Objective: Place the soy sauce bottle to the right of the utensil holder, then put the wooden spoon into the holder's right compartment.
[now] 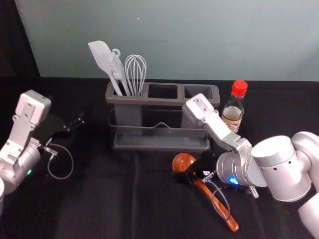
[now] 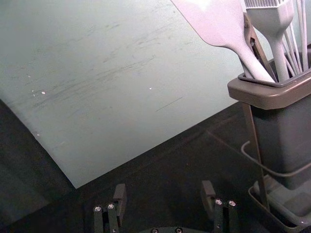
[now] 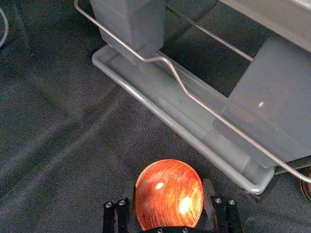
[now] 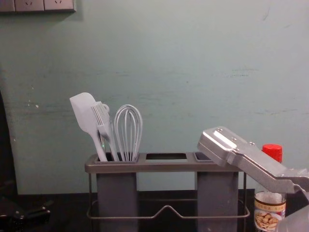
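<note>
My right gripper (image 1: pixel 188 172) is at the holder's (image 1: pixel 164 101) five o'clock, jaws apart, one either side of the spoon's (image 1: pixel 183 161) bowl. The bottle (image 1: pixel 233 113) stands at three; my left gripper (image 1: pixel 76 125) hangs spread at nine.

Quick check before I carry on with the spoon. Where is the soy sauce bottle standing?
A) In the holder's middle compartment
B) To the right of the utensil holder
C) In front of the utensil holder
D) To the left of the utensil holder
B: the red-capped soy sauce bottle stands just beyond the right end of the utensil holder.
</note>
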`<state>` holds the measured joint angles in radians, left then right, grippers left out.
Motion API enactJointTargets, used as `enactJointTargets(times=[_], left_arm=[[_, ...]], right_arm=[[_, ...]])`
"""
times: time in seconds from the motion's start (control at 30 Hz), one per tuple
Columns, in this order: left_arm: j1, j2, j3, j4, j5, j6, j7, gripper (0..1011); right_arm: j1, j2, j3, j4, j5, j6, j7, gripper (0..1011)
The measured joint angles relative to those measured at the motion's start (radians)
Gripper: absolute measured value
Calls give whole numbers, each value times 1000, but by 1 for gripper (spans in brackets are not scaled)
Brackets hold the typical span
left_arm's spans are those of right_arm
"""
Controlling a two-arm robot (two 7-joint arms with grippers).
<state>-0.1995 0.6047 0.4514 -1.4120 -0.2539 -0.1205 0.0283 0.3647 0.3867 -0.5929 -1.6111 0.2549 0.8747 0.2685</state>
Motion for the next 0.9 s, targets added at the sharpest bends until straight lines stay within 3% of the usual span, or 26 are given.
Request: enactJointTargets(times=[0.13,0.3,0.33,0.53,0.57,0.67,0.9], left_arm=[[0,0,0,0,0,0,0,1005],[0,0,0,0,0,0,0,1005],[0,0,0,0,0,0,0,1005],[0,0,0,0,0,0,0,1005],[0,0,0,0,0,0,0,1005],[0,0,0,0,0,0,0,1005],[0,0,0,0,0,0,0,1005]], right_arm=[[-9,5,5,-18,-3,-27,2,839],[-60,26,46,-99,-7,-159,16,840],[-60,26,46,-99,-7,-159,16,840],[-149,39,134,-215,4,-367,19,840],[-149,39,134,-215,4,-367,19,839],[-201,34,186,-266,7,-497,8,840],[-240,6,249,-308,-7,-675,-12,839]])
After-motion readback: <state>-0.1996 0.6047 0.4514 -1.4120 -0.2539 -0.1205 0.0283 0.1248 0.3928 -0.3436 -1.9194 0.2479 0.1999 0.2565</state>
